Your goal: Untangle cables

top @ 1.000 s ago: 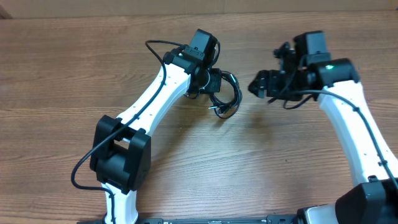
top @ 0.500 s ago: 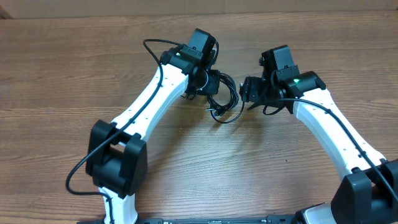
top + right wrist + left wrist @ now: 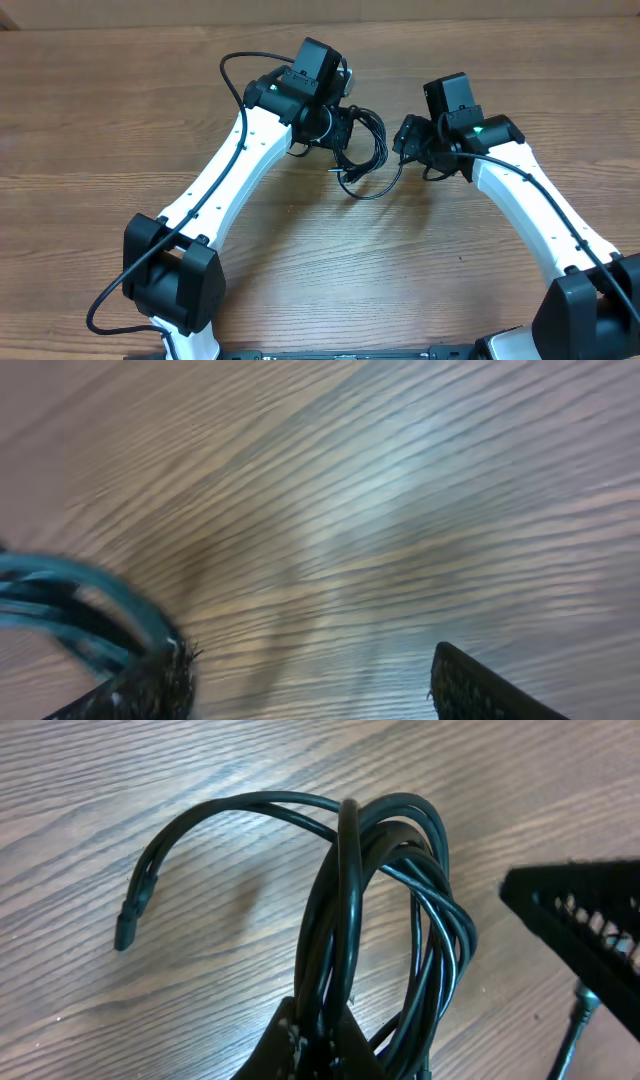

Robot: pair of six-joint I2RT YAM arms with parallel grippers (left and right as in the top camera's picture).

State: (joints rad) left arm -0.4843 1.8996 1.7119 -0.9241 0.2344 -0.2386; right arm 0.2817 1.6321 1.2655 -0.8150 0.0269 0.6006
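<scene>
The cables [image 3: 365,155] are a bunch of thin black loops held above the wooden table [image 3: 100,130], between my two arms. In the left wrist view the bunch [image 3: 400,910] rises from my left gripper [image 3: 325,1040], which is shut on several strands; one free end with a plug [image 3: 128,920] curves out to the left. My right gripper [image 3: 408,140] is open just to the right of the bunch. In the right wrist view its fingers [image 3: 310,685] stand wide apart over bare wood, with blurred cable loops [image 3: 70,610] at the left finger.
The right gripper's black finger [image 3: 590,920] shows at the right edge of the left wrist view. A thicker black arm cable loops over the left arm. Bare wood surrounds the bunch.
The right arm swung left toward the cable bunch and now sits beside it. The left gripper kept its hold on the cables and shifted slightly up and left.
</scene>
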